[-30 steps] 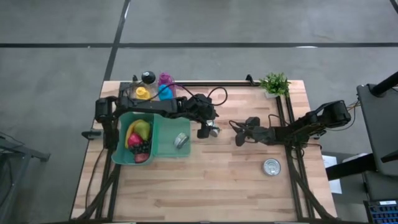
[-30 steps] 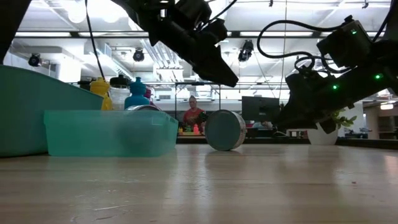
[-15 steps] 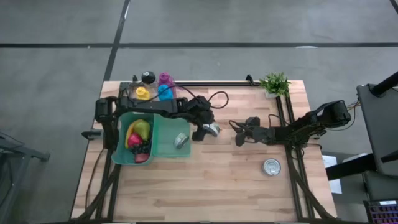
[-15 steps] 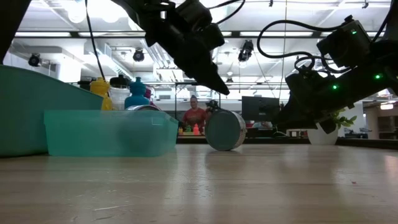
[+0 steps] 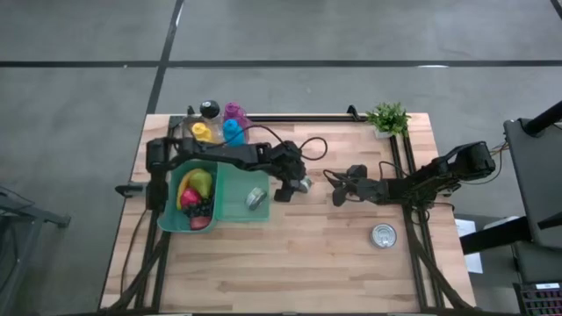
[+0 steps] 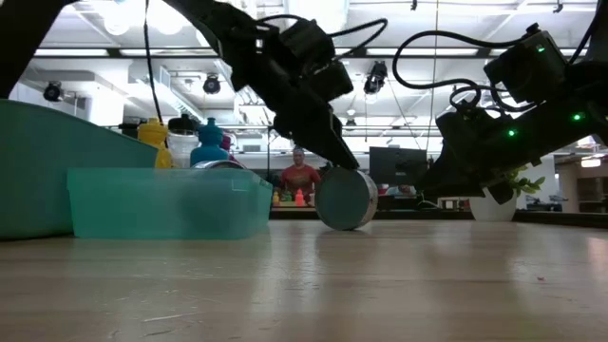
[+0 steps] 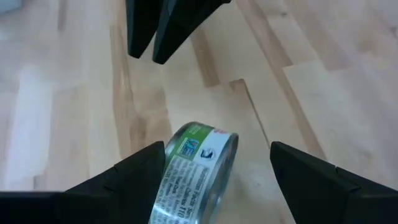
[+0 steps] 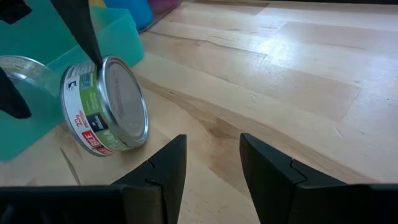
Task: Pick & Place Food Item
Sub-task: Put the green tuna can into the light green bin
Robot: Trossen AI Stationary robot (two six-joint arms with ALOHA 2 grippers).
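Left pincer [image 5: 290, 187] hangs low with its fingers [image 7: 130, 177] spread wide on either side of a small can [image 7: 196, 168], which stands on its rim on the wooden surface [image 5: 307, 254] just beside the teal bin [image 5: 235, 211]; whether the fingers touch it I cannot tell. Right pincer [image 5: 338, 187] waits near the middle, nearly closed and holding nothing. Fruit [image 5: 197, 195] fills the bin's larger part, another can [image 5: 255, 198] the smaller. A third can [image 5: 383, 235] sits well apart.
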